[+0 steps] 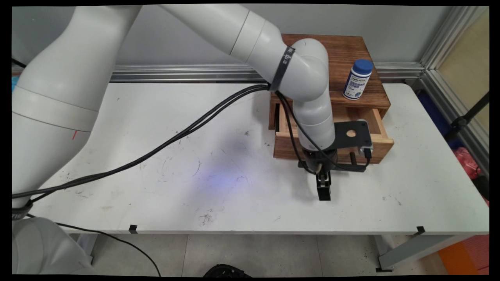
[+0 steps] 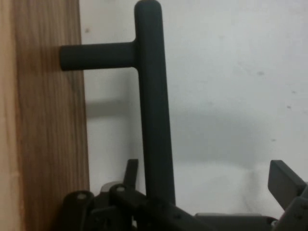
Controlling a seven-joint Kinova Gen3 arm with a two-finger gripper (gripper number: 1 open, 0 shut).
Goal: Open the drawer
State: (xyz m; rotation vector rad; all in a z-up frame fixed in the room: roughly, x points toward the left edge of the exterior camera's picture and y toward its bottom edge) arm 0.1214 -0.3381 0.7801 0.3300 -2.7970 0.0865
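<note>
I have the claw (image 1: pixel 324 192) low over the white table (image 1: pixel 195 175), right in front of the wooden drawer box (image 1: pixel 343 58). Its jaws stand wide apart and grip nothing. In the hand view the black bar handle (image 2: pixel 154 106) of the open drawer (image 1: pixel 381 144) runs between the spread fingers (image 2: pixel 284 180), nearer the finger on the drawer side; whether it touches I cannot tell. Beyond the claw, on top of the box, a white bottle with a blue cap (image 1: pixel 357 80) stands upright.
</note>
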